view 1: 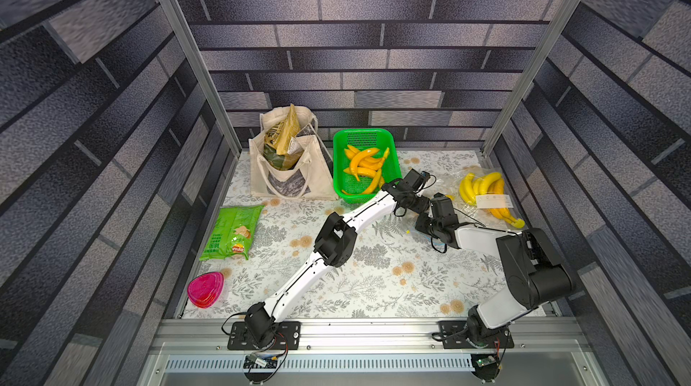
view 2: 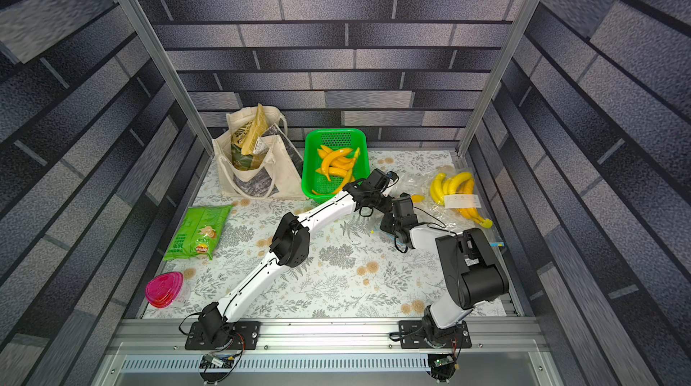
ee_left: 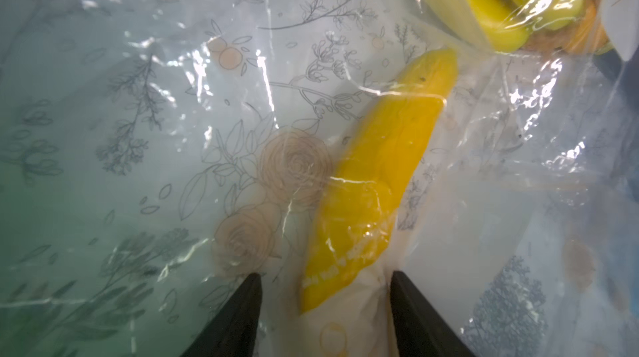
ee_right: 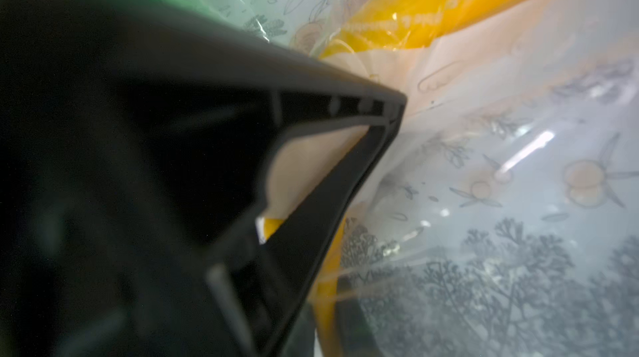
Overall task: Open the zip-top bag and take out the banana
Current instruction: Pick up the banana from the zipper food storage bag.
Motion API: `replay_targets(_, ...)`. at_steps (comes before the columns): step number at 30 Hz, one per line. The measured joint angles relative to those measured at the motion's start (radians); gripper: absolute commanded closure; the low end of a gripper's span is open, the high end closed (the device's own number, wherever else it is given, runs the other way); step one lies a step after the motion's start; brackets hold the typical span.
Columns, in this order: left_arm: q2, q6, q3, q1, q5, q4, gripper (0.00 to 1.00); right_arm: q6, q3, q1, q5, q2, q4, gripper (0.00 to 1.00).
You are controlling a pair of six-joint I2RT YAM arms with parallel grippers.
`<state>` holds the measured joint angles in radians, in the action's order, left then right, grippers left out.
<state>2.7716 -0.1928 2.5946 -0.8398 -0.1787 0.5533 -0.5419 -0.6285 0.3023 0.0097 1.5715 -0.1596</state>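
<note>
Right of the desk's point(view 1: 374, 283) middle, left gripper point(ee_left: 325, 275) gapes astride the banana point(ee_left: 380, 165); right gripper point(ee_right: 394, 109) pinches the zip-top bag point(ee_left: 207, 78).

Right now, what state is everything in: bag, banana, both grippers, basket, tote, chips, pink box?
zip-top bag, lying crumpled, zip unclear
banana, inside the bag
left gripper, open, over the banana's end
right gripper, cannot tell
green basket, holding loose bananas
tote bag, upright, open
chip bag, lying flat
pink box, closed
</note>
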Motion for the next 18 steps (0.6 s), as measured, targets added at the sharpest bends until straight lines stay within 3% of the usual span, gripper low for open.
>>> replay_targets(9,-0.211,-0.058,-0.23,-0.022,0.104,0.004,0.04,-0.039,0.136,0.025,-0.003,-0.211,0.016,0.86)
replay_targets(14,-0.354,-0.107,-0.384,-0.032,0.177,-0.014,0.0,-0.066,0.198,0.041,0.019,-0.365,0.097,0.84)
replay_targets(18,-0.371,-0.157,-0.393,-0.037,0.238,-0.01,0.0,-0.087,0.232,0.041,0.046,-0.46,0.177,0.83)
